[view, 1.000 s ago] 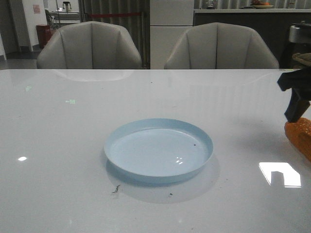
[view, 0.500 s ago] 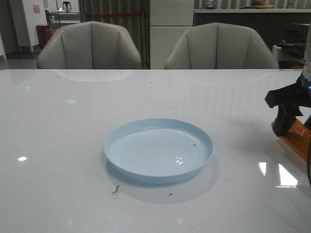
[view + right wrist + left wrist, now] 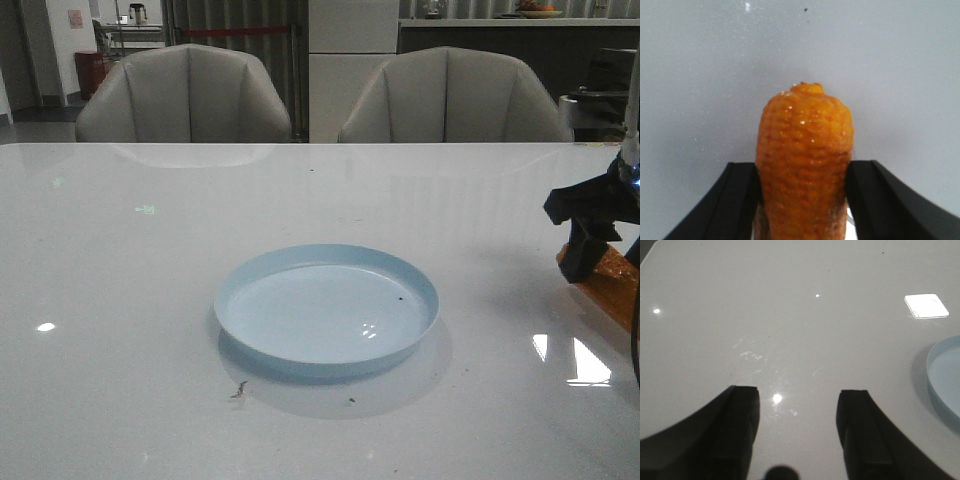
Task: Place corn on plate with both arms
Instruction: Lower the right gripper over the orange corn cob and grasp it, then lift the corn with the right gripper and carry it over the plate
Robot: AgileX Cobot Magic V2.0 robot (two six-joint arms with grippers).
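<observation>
Well to the right of the plate [image 3: 326, 315], near the table's [image 3: 130, 300] right edge: the corn [image 3: 608, 285], an orange cob, between the fingers of the right gripper [image 3: 590, 235]. Right wrist view confirms this, with both dark fingers [image 3: 740, 200] at the cob's flanks and the tapered tip of the corn [image 3: 804, 165] poking out past them over bare white tabletop. Whether lifted clear or touching the surface, hard to tell.

Left of the plate, out of the front view altogether: the left gripper [image 3: 797, 432], fingers spread wide with nothing between them, hovering over the table, only the plate's pale blue rim [image 3: 945, 380] showing at the side of its view.

On the plate itself: nothing but 1 tiny dark speck and a glint of ceiling light. Behind the table, 2 grey chairs [image 3: 185, 95], unoccupied.

Progress, as a judgement: pickup under way, whether complete hard to tell; carry and placement both outstanding. Left to do: lift the cob if not already clear, bring it across to the plate, lower it inside the low rim, release. Any part for the left arm not yet begun, as far as can be seen.
</observation>
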